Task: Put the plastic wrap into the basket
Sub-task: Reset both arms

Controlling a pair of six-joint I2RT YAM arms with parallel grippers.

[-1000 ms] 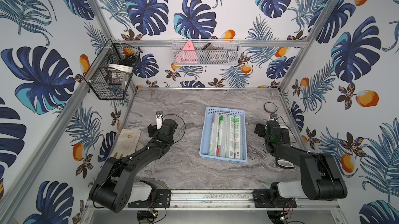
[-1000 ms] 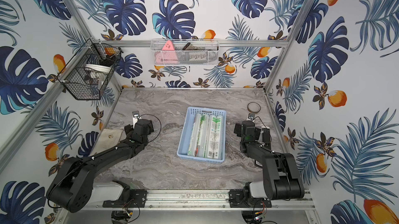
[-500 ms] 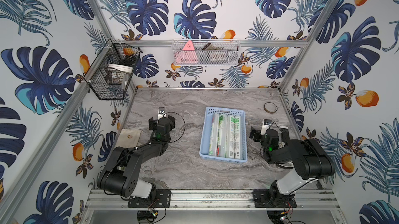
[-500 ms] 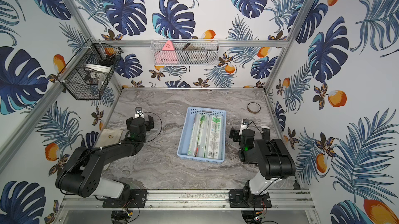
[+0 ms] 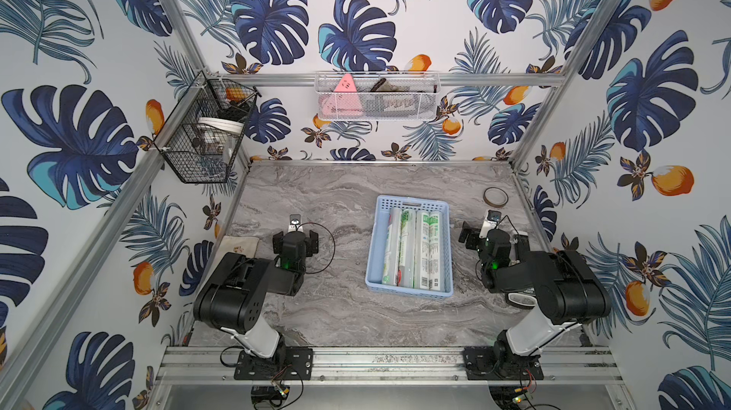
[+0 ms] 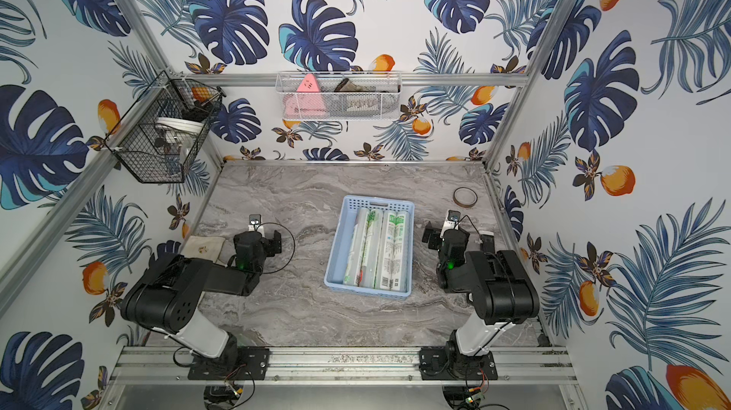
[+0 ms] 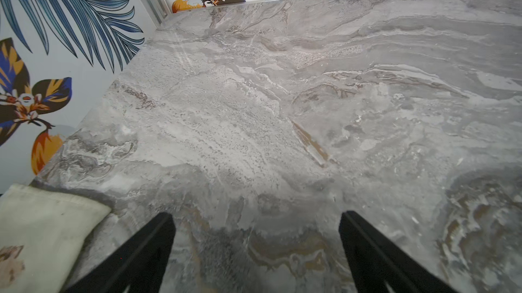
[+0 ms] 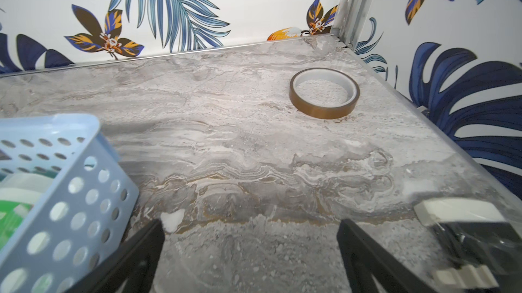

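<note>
The light-blue basket (image 5: 411, 201) (image 6: 379, 201) stands mid-table, and its corner (image 8: 70, 181) shows in the right wrist view. Several rolls of plastic wrap (image 5: 411, 253) (image 6: 375, 250) lie side by side in it, white with green print; one end (image 8: 14, 206) shows through the lattice. My left gripper (image 5: 294, 235) (image 6: 259, 242) (image 7: 255, 215) is left of the basket, open over bare marble. Right of the basket my right gripper (image 5: 494, 236) (image 6: 457, 240) (image 8: 250, 222) is also open, with nothing between its fingers.
A brown tape ring (image 5: 495, 197) (image 8: 324, 93) lies at the back right. A stained cloth (image 5: 239, 244) (image 7: 42, 229) lies by the left wall. A black-and-white object (image 8: 463, 221) sits beside the right gripper. On the walls hang a black wire basket (image 5: 205, 139) and a white mesh basket (image 5: 375, 97).
Both arms have folded up over their bases while the grippers stay near the same spots, still open. The basket and the rolls have not moved.
</note>
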